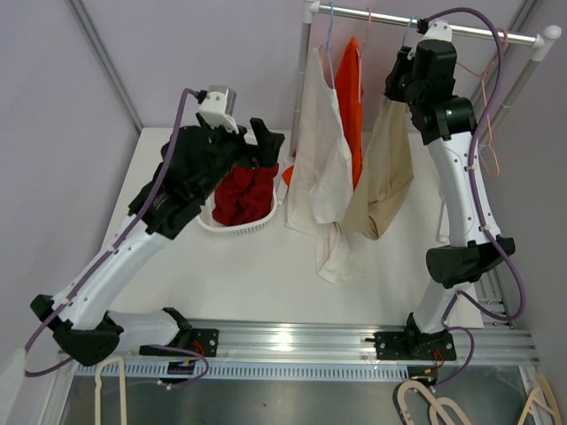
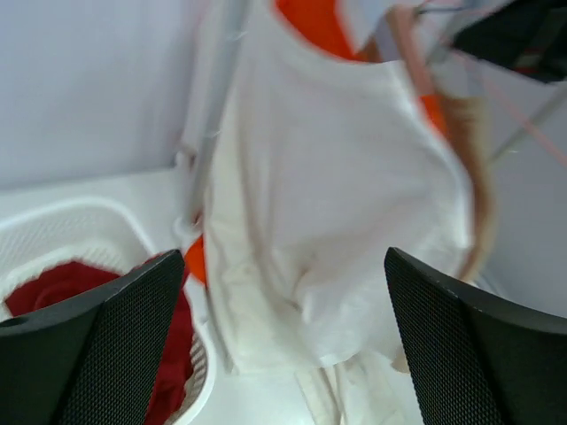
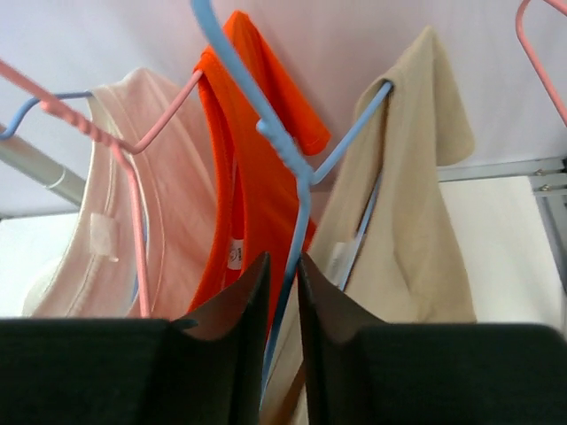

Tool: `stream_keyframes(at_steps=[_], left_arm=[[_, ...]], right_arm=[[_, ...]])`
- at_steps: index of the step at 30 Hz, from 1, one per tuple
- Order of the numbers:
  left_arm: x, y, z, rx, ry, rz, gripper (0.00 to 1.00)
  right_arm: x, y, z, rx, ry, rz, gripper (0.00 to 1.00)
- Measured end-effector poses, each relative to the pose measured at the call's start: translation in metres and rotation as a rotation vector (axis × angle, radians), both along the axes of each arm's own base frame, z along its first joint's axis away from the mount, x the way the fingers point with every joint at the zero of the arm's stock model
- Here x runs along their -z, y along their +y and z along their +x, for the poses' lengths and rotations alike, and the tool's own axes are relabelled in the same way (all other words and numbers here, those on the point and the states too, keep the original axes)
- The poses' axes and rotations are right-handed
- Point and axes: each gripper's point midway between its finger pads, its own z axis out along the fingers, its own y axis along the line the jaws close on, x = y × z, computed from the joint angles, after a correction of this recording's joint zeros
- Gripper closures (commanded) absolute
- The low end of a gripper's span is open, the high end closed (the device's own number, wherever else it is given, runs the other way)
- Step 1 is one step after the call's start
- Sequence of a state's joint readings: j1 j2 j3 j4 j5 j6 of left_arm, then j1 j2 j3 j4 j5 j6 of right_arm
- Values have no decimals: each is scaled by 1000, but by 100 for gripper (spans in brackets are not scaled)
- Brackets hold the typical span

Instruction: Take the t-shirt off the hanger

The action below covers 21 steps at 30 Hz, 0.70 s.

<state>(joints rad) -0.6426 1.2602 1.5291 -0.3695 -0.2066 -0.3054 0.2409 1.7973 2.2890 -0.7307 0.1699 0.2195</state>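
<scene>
Three t-shirts hang from the rail (image 1: 390,18): a cream one (image 1: 319,168), an orange one (image 1: 350,97) and a beige one (image 1: 385,173). In the right wrist view the beige shirt (image 3: 407,212) hangs on a blue hanger (image 3: 297,168). My right gripper (image 3: 283,261) is shut on that hanger's wire below the hook, and it sits high by the rail in the top view (image 1: 399,84). My left gripper (image 1: 266,146) is open and empty above the basket. It faces the cream shirt (image 2: 337,195), which hangs ahead of its fingers (image 2: 97,345).
A white basket (image 1: 232,228) holding red clothes (image 1: 244,195) stands left of the rack. A pink hanger (image 3: 133,204) and another blue one are at the left of the right wrist view. Empty pink hangers (image 1: 492,133) hang at the rail's right end. Rack posts stand on both sides.
</scene>
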Motion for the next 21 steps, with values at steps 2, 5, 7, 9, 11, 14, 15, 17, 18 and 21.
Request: stream_keyframes(at_steps=[2, 5, 7, 9, 11, 14, 15, 17, 18, 21], left_arm=[[-21, -14, -21, 65, -97, 7, 0], [-34, -27, -29, 111, -189, 39, 1], [-28, -43, -27, 137, -215, 87, 1], [-13, -61, -26, 175, -216, 140, 1], [4, -78, -28, 213, -209, 189, 0], [19, -94, -32, 253, -203, 236, 1], [20, -97, -34, 262, -209, 244, 0], [18, -102, -38, 275, -227, 248, 1], [14, -104, -39, 279, -244, 245, 1], [7, -114, -49, 305, -282, 242, 1]], right_arm=[[-2, -2, 1, 21, -11, -20, 87], [-3, -2, 0, 55, -21, -57, 95], [-5, 1, 0, 57, -31, -72, 100], [-7, 3, -1, 58, -39, -84, 100], [-9, 4, -1, 58, -47, -96, 100], [-11, 2, 0, 66, -55, -109, 100], [-12, 1, 0, 68, -57, -113, 100], [-14, -1, -2, 72, -60, -119, 100], [-15, -2, -3, 74, -64, -122, 100], [-24, -4, -9, 73, -81, -128, 100]])
